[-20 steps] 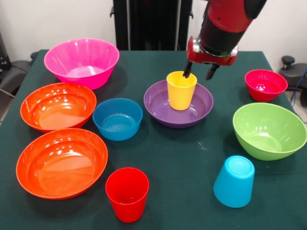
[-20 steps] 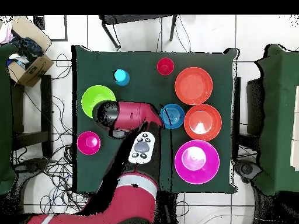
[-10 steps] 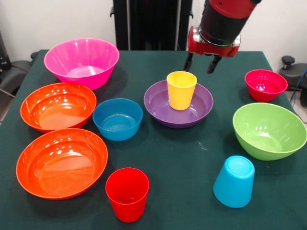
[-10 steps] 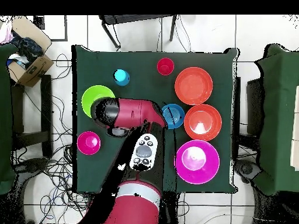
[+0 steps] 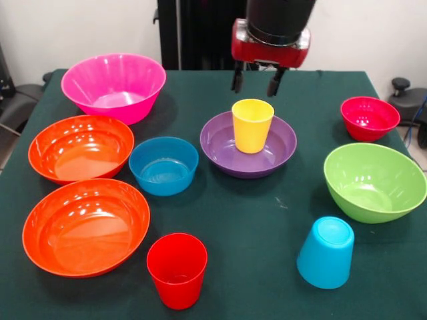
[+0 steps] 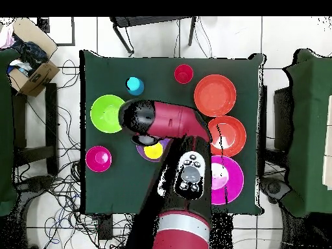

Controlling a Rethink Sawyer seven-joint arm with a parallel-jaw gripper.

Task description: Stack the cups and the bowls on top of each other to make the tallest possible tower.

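Overhead, arm hides blue bowl (image 5: pixel 163 165) entirely, most of purple bowl (image 6: pixel 144 151), part of magenta bowl (image 6: pixel 227 181) from you; most of yellow cup's top shows. Front view clearer: gripper (image 5: pixel 256 79) hangs above and behind yellow cup, fingers (image 5: pixel 237 78) spread, grasping nothing. Cup stands upright inside purple bowl at tabletop (image 5: pixel 267 220) centre. Two orange bowls (image 5: pixel 81 147), lime green bowl (image 5: pixel 373 181), crimson bowl (image 5: pixel 369 118), red cup (image 5: pixel 177 269) sit separate; light blue cup (image 5: pixel 325 251) inverted. Nothing else stacked.
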